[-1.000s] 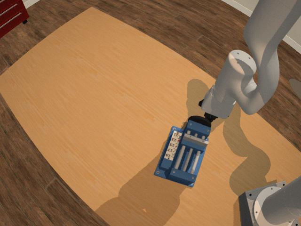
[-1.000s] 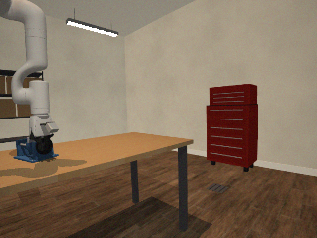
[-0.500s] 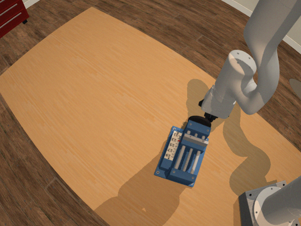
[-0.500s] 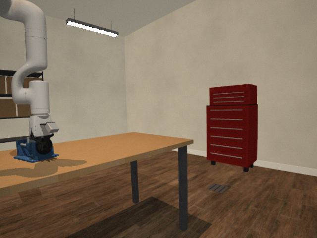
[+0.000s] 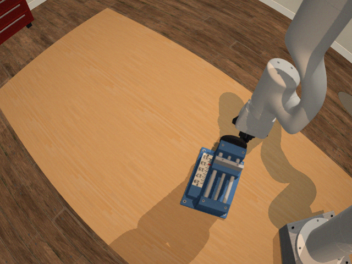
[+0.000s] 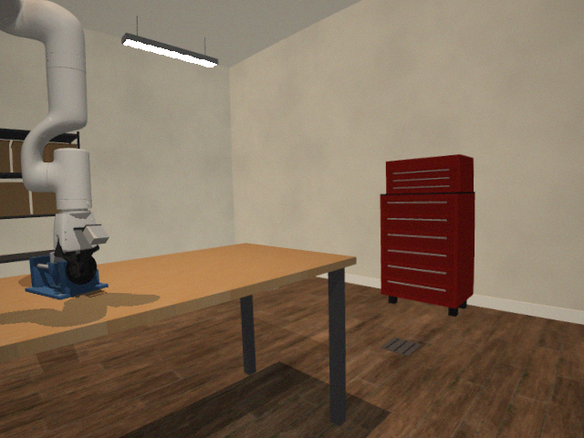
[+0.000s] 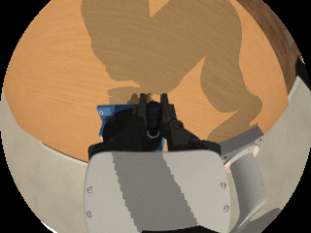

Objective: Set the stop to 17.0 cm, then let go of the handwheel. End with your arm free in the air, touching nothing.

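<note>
The black handwheel (image 5: 232, 139) (image 6: 79, 267) (image 7: 121, 128) sits upright at one end of the blue screw-stop fixture (image 5: 214, 208) (image 6: 60, 277) (image 7: 103, 109), on the wooden table (image 5: 113, 93) (image 6: 226, 265) (image 7: 49, 73). The gripper (image 5: 246, 137) (image 6: 78, 253) (image 7: 153, 102) has its fingers drawn in close on both sides of the wheel's crank knob (image 7: 154, 116), apparently pinching it, though black on black makes the contact hard to read. That knob is the right hold: off-centre, it gives leverage for turning. The wheel should feel stiff and geared, moving the sliding stop (image 5: 229, 163) only a little per turn along its rods; hard plastic or metal, it is hardly fragile, but the knob could slip if the fingers stray from its circle. The red pointer (image 5: 209, 164) stands near 13 on the scale (image 5: 201, 170), so much winding probably remains before release.

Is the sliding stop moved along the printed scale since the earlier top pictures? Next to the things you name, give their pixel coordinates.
No, not visibly: the sliding stop (image 5: 227, 166) shows no shift either way, its red pointer (image 5: 209, 164) still beside 13 on the fixed scale (image 5: 201, 169).
</note>
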You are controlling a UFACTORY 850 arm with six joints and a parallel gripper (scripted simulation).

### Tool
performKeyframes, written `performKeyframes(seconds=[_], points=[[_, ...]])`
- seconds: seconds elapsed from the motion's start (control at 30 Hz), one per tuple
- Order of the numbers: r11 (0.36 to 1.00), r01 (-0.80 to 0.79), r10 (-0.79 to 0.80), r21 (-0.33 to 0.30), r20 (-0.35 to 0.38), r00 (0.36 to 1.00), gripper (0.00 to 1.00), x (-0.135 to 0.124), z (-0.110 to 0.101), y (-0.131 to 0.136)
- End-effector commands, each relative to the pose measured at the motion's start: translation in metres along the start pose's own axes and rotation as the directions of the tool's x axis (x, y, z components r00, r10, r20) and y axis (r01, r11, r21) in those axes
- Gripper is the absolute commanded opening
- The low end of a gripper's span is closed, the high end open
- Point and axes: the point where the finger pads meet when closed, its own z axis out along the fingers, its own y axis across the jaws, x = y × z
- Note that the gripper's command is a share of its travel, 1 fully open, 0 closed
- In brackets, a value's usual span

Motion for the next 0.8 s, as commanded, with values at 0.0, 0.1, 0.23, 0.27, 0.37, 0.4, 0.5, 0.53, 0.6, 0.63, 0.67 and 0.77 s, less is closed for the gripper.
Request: performKeyframes(seconds=[0.0,0.1,0.23,0.27,0.37,0.4,0.5,0.53,0.6,0.63,0.67,0.77], points=[[1.0,0.0,0.0,0.0,-0.001,1.0,0.06,0.0004,-0.0004,-0.0003],[1.0,0.0,0.0,0.0,-0.001,1.0,0.06,0.0004,-0.0005,-0.0003],[1.0,0.0,0.0,0.0,-0.001,1.0,0.06,0.0004,-0.0007,-0.0004],[1.0,0.0,0.0,0.0,-0.001,1.0,0.06,0.0004,-0.0008,-0.0004],[1.0,0.0,0.0,0.0,-0.001,1.0,0.06,0.0005,-0.0011,-0.0005],[1.0,0.0,0.0,0.0,-0.001,1.0,0.06,0.0005,-0.0012,-0.0005],[1.0,0.0,0.0,0.0,-0.001,1.0,0.06,0.0005,-0.0015,-0.0006],[1.0,0.0,0.0,0.0,-0.001,1.0,0.06,0.0005,-0.0017,-0.0007],[1.0,0.0,0.0,0.0,-0.001,1.0,0.06,0.0005,-0.002,-0.0008],[1.0,0.0,0.0,0.0,-0.001,1.0,0.06,0.0005,-0.002,-0.0008],[1.0,0.0,0.0,0.0,-0.001,1.0,0.06,0.0005,-0.002,-0.0008],[1.0,0.0,0.0,0.0,-0.001,1.0,0.06,0.0005,-0.0025,-0.0009]])
